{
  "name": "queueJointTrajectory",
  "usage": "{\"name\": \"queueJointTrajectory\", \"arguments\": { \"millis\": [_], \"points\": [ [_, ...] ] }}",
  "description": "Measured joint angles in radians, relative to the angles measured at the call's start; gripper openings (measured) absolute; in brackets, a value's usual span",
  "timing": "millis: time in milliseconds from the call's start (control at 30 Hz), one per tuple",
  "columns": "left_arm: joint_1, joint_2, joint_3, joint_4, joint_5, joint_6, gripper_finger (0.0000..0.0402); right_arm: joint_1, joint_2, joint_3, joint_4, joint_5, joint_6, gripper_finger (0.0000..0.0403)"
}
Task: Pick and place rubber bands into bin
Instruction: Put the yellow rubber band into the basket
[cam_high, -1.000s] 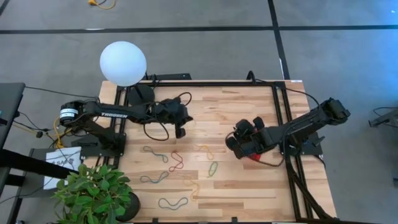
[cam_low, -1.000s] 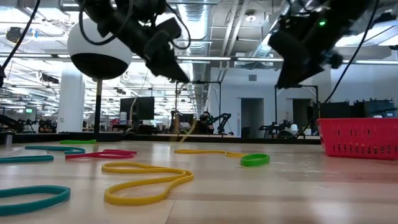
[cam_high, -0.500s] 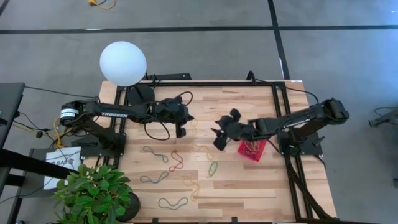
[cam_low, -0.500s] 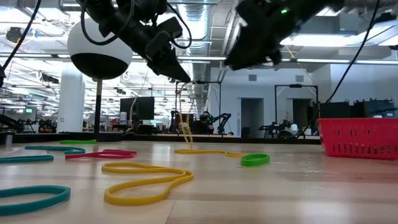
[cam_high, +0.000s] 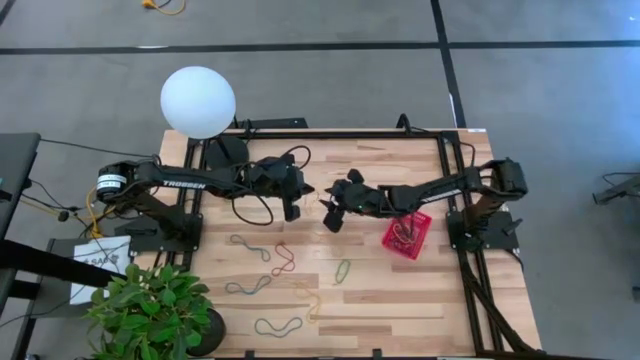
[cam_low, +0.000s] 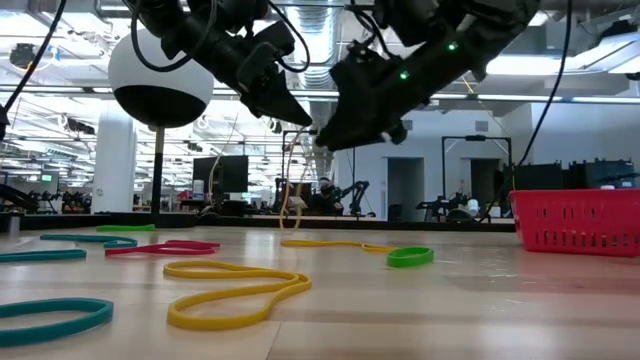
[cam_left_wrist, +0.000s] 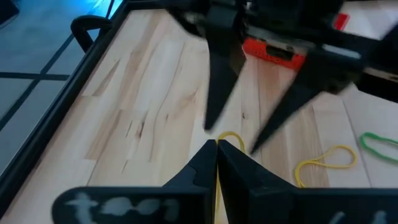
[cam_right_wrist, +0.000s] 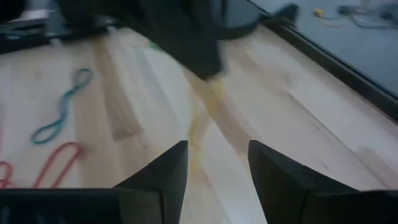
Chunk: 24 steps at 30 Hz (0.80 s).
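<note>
A yellow band (cam_left_wrist: 225, 140) is pinched in the left claw (cam_high: 291, 212) and hangs down from the clenched tips, its lower end trailing toward the tabletop (cam_high: 380, 300) in the low view. A handover looks to be in hand: the right claw (cam_high: 331, 218) is spread wide and is brought in just beside the left one, its two fingers (cam_left_wrist: 219, 74) seen in the left wrist view straddling the spot where the band dangles.

For the next move, the open fingers would need to be closed on the hanging loop below the left tips, and only then should the left grip be released, or the band will be dropped.

The bin (cam_high: 407, 233) sits well behind the right claw, near that arm's base, with bands already tangled inside. More bands (cam_high: 283, 260) lie loose on the tabletop beyond both claws, red, green, yellow and bluish, all thin, floppy and twisted.
</note>
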<state>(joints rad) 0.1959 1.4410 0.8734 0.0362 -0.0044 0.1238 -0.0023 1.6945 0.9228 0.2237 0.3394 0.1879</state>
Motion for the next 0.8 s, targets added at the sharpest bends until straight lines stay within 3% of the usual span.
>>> {"name": "queueJointTrajectory", "arguments": {
  "millis": [433,533,700,800],
  "points": [
    [-0.001,0.0,0.0,0.0,-0.003,0.001,0.0,-0.051,0.111,0.111,0.014,-0.028,-0.041,0.0148],
    [-0.001,0.0,0.0,-0.004,-0.013,0.002,0.0,-0.049,0.114,0.112,-0.016,-0.028,-0.042,0.0112],
    [-0.001,-0.001,0.0,-0.027,-0.053,0.004,0.0,-0.027,0.102,0.112,-0.145,-0.025,-0.043,0.0015],
    [-0.001,-0.001,0.0,-0.028,-0.056,0.003,0.0,-0.006,0.101,0.112,-0.175,0.003,-0.041,0.0011]
  ]
}}
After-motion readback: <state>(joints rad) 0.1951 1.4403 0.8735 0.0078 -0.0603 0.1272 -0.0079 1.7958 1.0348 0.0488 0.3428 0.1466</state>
